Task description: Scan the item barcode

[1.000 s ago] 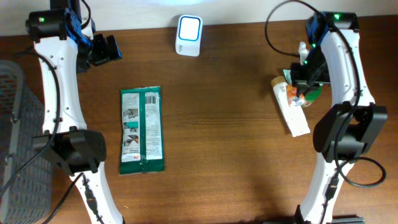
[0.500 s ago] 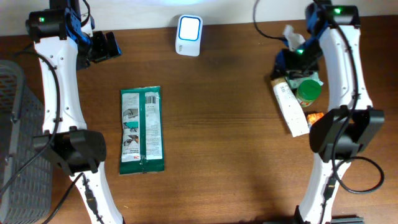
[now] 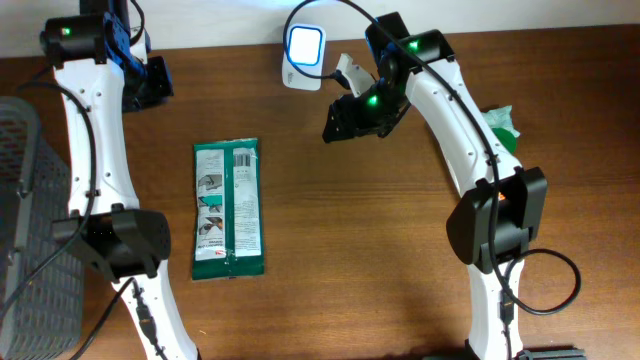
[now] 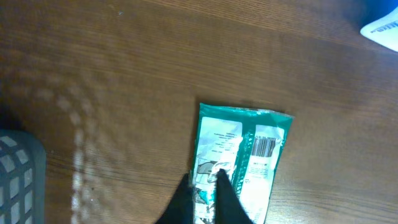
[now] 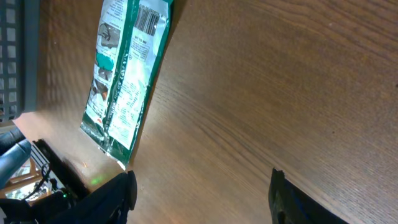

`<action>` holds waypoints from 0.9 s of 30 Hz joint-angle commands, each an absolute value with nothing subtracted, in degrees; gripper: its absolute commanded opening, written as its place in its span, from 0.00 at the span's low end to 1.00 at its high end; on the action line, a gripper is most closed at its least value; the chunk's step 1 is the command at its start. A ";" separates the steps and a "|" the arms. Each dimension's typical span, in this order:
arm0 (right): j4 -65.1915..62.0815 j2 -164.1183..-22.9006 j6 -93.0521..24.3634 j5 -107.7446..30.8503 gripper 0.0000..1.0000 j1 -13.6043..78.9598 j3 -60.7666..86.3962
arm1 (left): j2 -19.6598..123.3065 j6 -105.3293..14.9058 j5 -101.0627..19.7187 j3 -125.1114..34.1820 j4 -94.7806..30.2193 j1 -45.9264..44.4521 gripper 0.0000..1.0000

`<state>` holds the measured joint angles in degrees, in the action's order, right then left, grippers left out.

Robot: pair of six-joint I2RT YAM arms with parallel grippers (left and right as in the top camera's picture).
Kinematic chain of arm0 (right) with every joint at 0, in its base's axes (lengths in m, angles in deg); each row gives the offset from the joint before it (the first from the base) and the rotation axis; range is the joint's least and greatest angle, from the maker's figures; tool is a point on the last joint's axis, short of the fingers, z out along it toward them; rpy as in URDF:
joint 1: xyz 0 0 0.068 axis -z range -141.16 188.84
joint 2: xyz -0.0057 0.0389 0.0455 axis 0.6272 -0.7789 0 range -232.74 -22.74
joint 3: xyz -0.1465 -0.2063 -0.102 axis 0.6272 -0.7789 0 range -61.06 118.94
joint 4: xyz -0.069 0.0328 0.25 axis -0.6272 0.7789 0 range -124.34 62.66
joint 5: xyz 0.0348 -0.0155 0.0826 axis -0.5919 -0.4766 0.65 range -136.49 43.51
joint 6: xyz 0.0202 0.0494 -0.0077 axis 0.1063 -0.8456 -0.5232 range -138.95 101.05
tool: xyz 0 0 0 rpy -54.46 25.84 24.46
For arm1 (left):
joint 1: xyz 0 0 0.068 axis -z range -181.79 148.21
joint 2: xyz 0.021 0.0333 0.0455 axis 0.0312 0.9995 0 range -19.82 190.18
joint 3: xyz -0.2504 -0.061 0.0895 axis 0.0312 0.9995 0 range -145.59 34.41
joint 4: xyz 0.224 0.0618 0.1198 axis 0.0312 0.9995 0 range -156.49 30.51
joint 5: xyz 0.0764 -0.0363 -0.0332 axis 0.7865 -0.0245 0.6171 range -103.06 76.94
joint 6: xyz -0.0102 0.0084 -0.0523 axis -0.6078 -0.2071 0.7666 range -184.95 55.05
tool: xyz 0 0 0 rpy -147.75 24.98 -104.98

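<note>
My left gripper (image 4: 208,198) hangs above the table's (image 3: 380,260) upper left corner, jaws pressed together, gripping nothing. My right gripper (image 5: 202,196) reaches over mid-table near the scanner (image 3: 303,58), fingers (image 5: 115,196) spread apart with only bare wood between them. The green packet (image 3: 230,208) lies flat and lengthwise between my two arms, nearer the left one, clear of both grippers. Its barcode (image 4: 264,146) faces up, at the end nearer the scanner. Grey basket (image 3: 20,210) at the left table edge. Green item (image 3: 503,122) shows behind my right arm.
</note>
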<state>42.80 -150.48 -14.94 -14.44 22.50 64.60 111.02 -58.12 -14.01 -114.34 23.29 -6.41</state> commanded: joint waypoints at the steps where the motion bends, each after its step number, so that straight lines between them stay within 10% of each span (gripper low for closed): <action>1: 41.95 -149.87 -15.53 -14.15 0.64 22.42 64.19 | 108.29 -60.30 -13.04 -115.93 27.18 -6.39 0.00; 17: 36.68 -149.91 -18.85 -14.15 0.64 22.35 59.36 | 90.61 -53.62 -1.90 -97.72 28.73 2.46 0.00; 27: 36.31 -149.91 -19.07 -14.13 0.64 20.71 59.36 | 83.66 -59.21 -8.15 -45.57 -13.45 -3.20 0.00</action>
